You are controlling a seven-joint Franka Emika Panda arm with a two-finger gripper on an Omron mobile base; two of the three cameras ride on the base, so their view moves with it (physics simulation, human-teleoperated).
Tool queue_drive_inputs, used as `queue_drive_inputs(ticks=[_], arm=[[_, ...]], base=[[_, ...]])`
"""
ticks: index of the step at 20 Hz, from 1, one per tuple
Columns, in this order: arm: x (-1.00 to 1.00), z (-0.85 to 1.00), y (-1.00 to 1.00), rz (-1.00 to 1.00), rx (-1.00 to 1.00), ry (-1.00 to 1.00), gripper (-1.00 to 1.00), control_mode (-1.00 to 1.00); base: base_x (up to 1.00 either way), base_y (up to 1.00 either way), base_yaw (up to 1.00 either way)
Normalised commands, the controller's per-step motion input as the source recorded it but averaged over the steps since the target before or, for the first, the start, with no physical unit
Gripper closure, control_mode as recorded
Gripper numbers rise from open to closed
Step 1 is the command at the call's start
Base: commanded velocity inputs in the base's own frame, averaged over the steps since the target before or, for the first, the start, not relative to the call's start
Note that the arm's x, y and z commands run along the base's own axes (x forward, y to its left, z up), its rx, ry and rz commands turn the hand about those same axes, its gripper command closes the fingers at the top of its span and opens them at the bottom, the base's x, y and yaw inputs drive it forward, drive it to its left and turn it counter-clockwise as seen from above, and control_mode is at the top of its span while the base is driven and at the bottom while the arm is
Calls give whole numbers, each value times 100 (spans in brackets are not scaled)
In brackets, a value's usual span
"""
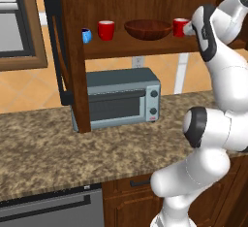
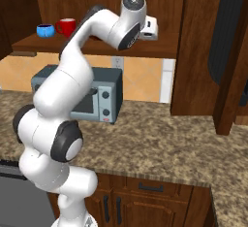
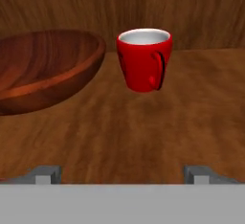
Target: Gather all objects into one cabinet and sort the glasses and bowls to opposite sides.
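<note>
Two red mugs (image 1: 106, 29) (image 3: 144, 59) flanking wooden bowl (image 1: 147, 28).

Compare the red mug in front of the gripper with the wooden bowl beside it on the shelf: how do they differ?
The red mug is glossy red with a white inside and a handle; the wooden bowl is dark brown wood grain, no handle. The mug is narrow and tall for its width; the bowl is much wider and shallow. Both stand upright on the cabinet shelf, apart from each other.

wooden bowl (image 3: 43, 70) cut off at left edge
</note>
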Motion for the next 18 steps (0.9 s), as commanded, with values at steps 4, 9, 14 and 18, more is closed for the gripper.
queue_drive_inputs(ticks=[4, 9, 14, 18], arm=[[17, 0, -40, -1, 8, -11, -100, -100], [32, 0, -42, 0, 9, -1, -100, -100], [22, 0, -10, 0, 4, 0, -100, -100], [29, 0, 0, 0, 1, 0, -100, -100]], base=[[0, 0, 0], [0, 0, 0], [0, 0, 0], [0, 0, 0]])
